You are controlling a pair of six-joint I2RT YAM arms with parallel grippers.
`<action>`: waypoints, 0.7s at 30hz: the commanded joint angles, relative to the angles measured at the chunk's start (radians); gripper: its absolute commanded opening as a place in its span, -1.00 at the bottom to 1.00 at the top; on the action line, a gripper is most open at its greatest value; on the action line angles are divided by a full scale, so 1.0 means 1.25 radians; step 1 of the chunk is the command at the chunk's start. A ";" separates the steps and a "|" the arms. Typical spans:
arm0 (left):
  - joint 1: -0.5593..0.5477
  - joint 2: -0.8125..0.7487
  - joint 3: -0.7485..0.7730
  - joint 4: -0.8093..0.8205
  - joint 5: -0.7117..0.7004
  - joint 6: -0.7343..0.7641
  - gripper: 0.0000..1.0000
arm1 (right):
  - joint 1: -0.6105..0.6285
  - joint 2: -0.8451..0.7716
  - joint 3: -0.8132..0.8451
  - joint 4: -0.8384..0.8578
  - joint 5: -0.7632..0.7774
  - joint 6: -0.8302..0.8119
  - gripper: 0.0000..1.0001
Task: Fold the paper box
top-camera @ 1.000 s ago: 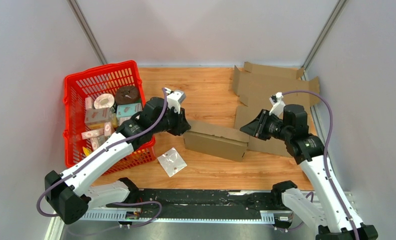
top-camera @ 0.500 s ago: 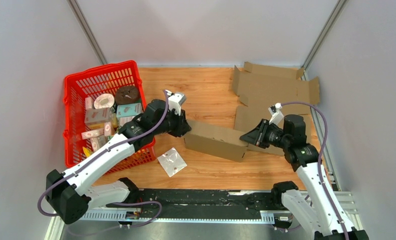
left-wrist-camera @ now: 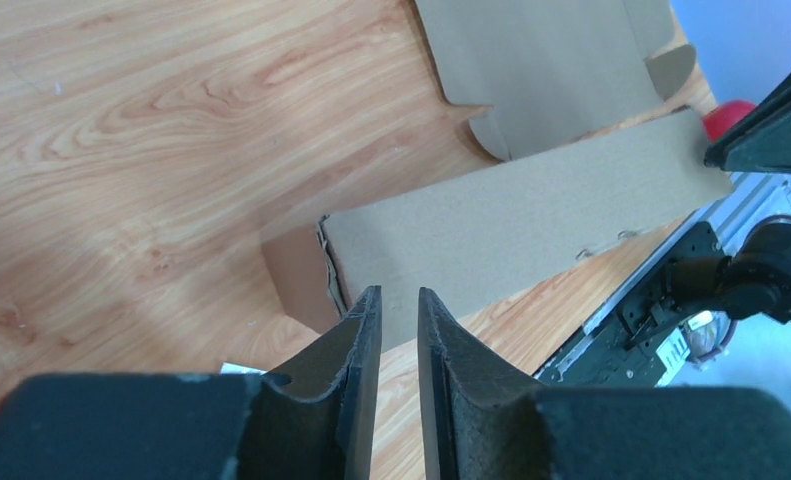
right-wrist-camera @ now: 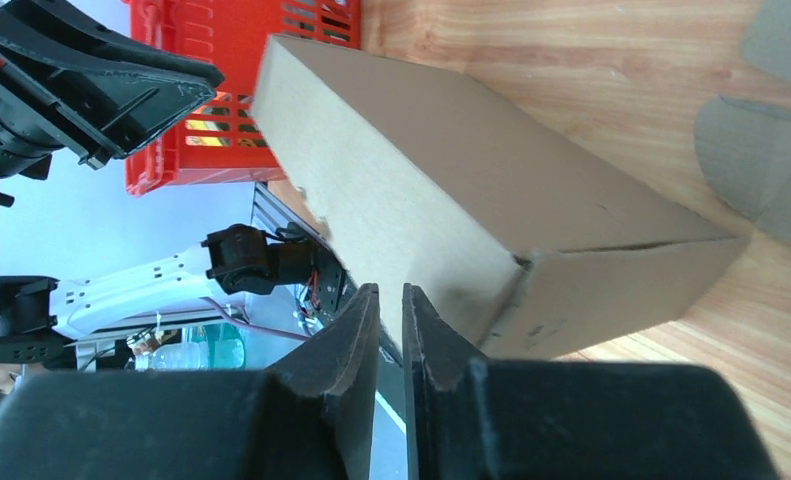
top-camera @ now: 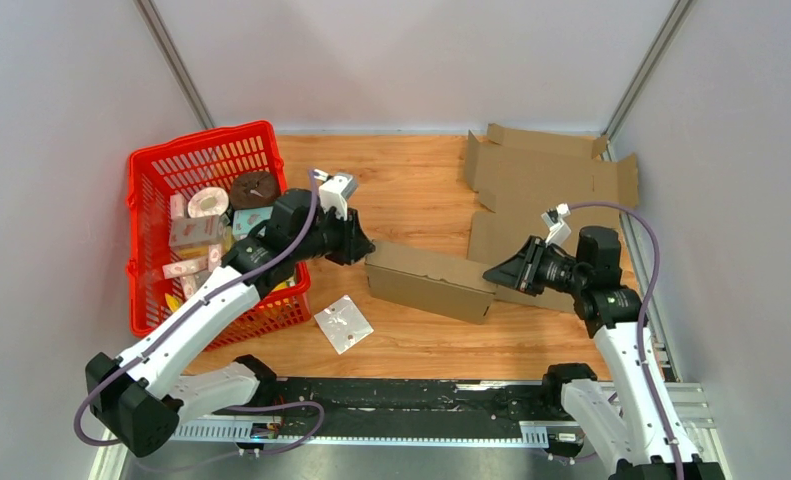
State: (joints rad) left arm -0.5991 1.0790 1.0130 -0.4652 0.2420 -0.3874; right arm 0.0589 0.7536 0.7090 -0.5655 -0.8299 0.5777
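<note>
**A:** Which step is this?

**B:** Closing the ends, I judge. The long brown cardboard box [top-camera: 429,281] lies mid-table, already formed. The left gripper [top-camera: 359,246] is at its left end and the right gripper [top-camera: 491,272] at its right end.

**A:** Are they gripping it?

**B:** No. Each pair of jaws stands a slit apart with nothing between. I cannot tell whether the tips touch the box.

**A:** And next?

**B:** The left end gapes slightly. It likely needs a square push while the right arm braces the far end.

**A:** Counts?

**B:** One folded box, one red plastic basket [top-camera: 201,140] of small goods and one clear plastic packet [top-camera: 343,323]. The flat brown cardboard blanks [top-camera: 541,180] at back right overlap, at least two.
</note>
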 commanded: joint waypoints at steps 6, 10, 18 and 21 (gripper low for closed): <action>0.003 0.017 -0.117 0.040 -0.016 -0.008 -0.53 | -0.040 -0.029 -0.163 0.074 -0.053 0.042 -0.69; 0.003 0.011 -0.088 -0.002 -0.030 0.009 -0.54 | -0.075 -0.040 -0.032 0.008 -0.064 0.030 -0.67; 0.004 -0.009 -0.007 -0.023 -0.017 0.018 -0.35 | -0.075 -0.078 -0.050 -0.023 -0.056 0.052 -0.63; 0.003 -0.003 0.008 -0.022 -0.028 0.025 -0.17 | -0.075 -0.083 -0.156 0.000 -0.054 0.073 -0.64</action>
State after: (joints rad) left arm -0.5957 1.0760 0.9604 -0.4683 0.2241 -0.3840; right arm -0.0315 0.6418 0.6525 -0.5529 -0.9115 0.6403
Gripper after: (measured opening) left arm 0.381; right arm 0.181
